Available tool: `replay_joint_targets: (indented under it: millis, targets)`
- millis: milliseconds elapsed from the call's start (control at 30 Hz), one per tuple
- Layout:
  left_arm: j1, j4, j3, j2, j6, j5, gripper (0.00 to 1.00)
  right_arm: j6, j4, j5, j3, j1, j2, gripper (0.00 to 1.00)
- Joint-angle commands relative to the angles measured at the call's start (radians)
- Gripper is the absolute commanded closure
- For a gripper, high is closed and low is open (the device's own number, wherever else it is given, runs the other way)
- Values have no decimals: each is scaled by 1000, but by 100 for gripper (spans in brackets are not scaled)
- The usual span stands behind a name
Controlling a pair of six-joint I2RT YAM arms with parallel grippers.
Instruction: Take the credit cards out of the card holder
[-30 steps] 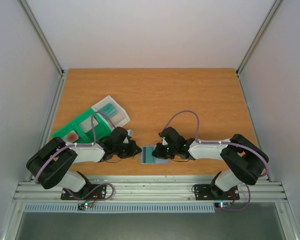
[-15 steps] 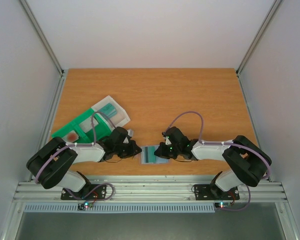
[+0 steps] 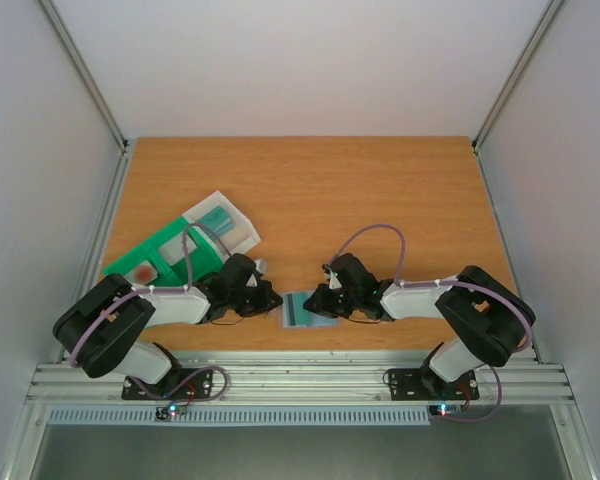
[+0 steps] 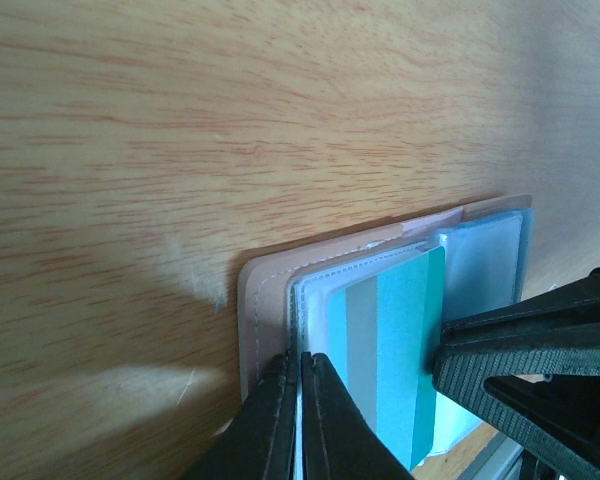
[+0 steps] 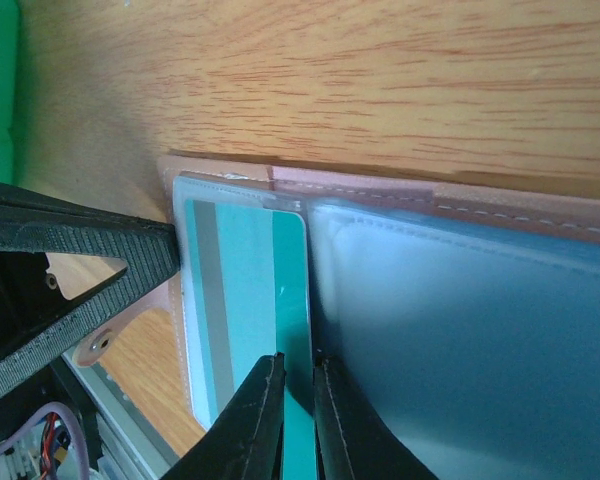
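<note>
1. left fingers (image 4: pixel 265 430): narrow, with only a thin slit between them. they are pinched on the near edge of the pale pinkish-grey, flat, soft card holder (image 4: pixel 265 285), where the cover meets the clear plastic pocket (image 4: pixel 485 260) stack.
2. right fingers (image 5: pixel 260 420): also narrow, clamped on the long edge of the thin teal plastic credit card (image 5: pixel 240 300) with a grey stripe. i cannot tell if a pocket layer is caught in that grip as well.
3. the credit card lies flat in the open card holder, still partly inside the clear pocket on the left-arm side. one rounded corner shows just short of the pocket's stitched edge. only this one card is clearly visible; the neighbouring pocket looks bluish and blurred, so its contents are unreadable.
4. the two sets of fingers face each other across the card holder. each wrist view shows the other arm's black finger just beside the card.
5. the card holder lies flat on the light wooden table (image 3: pixel 380 200), near its front edge and between the two arms.
6. a green plastic compartment tray (image 3: pixel 165 255) and a clear plastic box (image 3: pixel 230 225) touching its far end sit behind the left arm, apart from the card holder.
</note>
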Motion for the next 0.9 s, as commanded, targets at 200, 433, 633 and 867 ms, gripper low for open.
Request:
replay_joint_targets:
  millis: [200,433,633,867]
  targets:
    - [-3,-57,-32,-15,12,-60,96,13,33,-3,-32,-25,35,99]
    - [-3,-63,-30,-56,4,-67,95,12,-16,-17,-41,-50,-39,99]
    - [-3,-65,-27,-71,-9,-71,95,4,-207,16,-16,-59,-124,99]
    - [-3,-155,7,-170,5,-112,91,50,-358,19,16,-61,-197,99]
